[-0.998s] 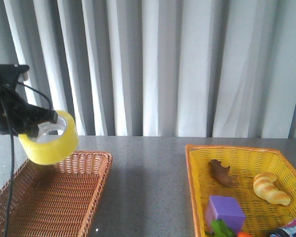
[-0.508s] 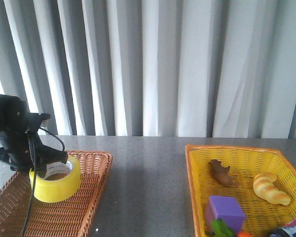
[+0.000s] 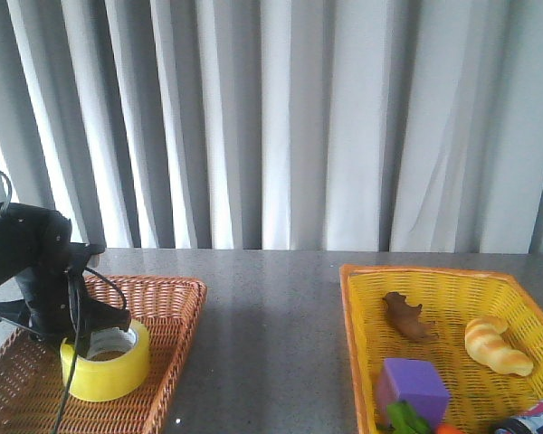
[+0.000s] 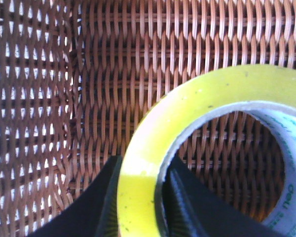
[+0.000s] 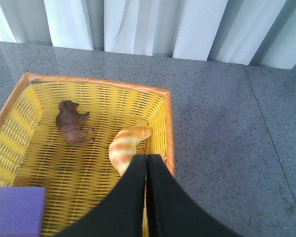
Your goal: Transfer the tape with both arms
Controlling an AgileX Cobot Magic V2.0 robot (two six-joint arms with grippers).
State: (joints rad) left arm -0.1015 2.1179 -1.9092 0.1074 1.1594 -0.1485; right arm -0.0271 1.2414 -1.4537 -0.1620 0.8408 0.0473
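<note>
The yellow tape (image 3: 106,365) lies flat in the brown wicker basket (image 3: 167,303) at the left of the front view. My left gripper (image 3: 80,333) is shut on its wall, one finger outside the roll and one inside the white core. The left wrist view shows the tape (image 4: 197,91) right over the basket weave, with the left gripper (image 4: 140,197) pinching its rim between black fingers (image 4: 96,205). My right gripper (image 5: 146,170) is shut on nothing and hangs above the yellow basket's (image 5: 93,85) edge. The right arm does not show in the front view.
The yellow basket (image 3: 425,274) at the right holds a brown toy animal (image 3: 405,316), a croissant (image 3: 496,344), a purple block (image 3: 413,386) and other items at its near edge. Grey tabletop (image 3: 271,325) lies between the baskets. Curtains hang behind.
My left arm has lowered the tape from above the brown basket's left rim down onto the basket floor, still holding it. The yellow basket's contents have not moved.
</note>
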